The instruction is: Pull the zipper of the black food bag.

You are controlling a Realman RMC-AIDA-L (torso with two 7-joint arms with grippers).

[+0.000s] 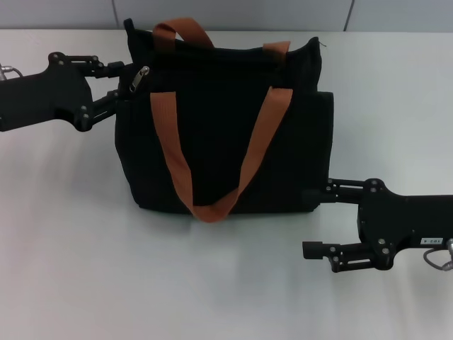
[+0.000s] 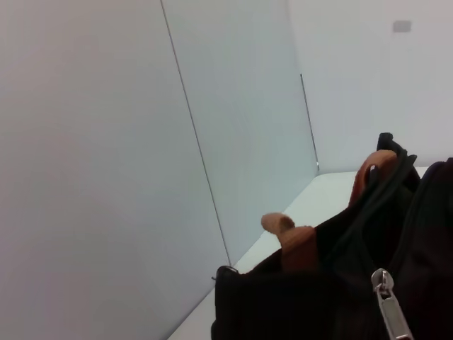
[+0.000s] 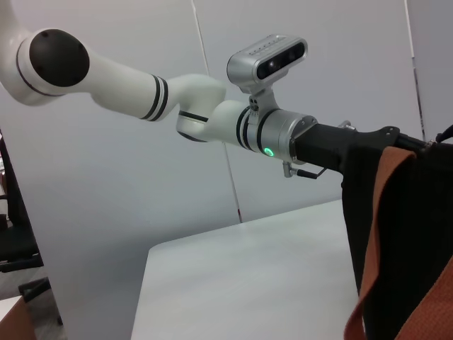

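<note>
The black food bag (image 1: 226,134) stands upright in the middle of the table, its orange-brown handles (image 1: 212,209) hanging down the front. The zipper (image 1: 139,78), a small silver tab, lies at the bag's top left end; the left wrist view shows the zipper (image 2: 391,309) close up on the bag (image 2: 297,304). My left gripper (image 1: 119,83) is at that left end, open, its fingertips against the fabric just left of the tab. My right gripper (image 1: 315,221) is open at the bag's lower right corner, one finger (image 1: 322,193) touching it.
The white table (image 1: 85,269) runs to a grey wall behind. In the right wrist view my left arm (image 3: 212,117) with its wrist camera reaches the bag (image 3: 425,234) from the far side.
</note>
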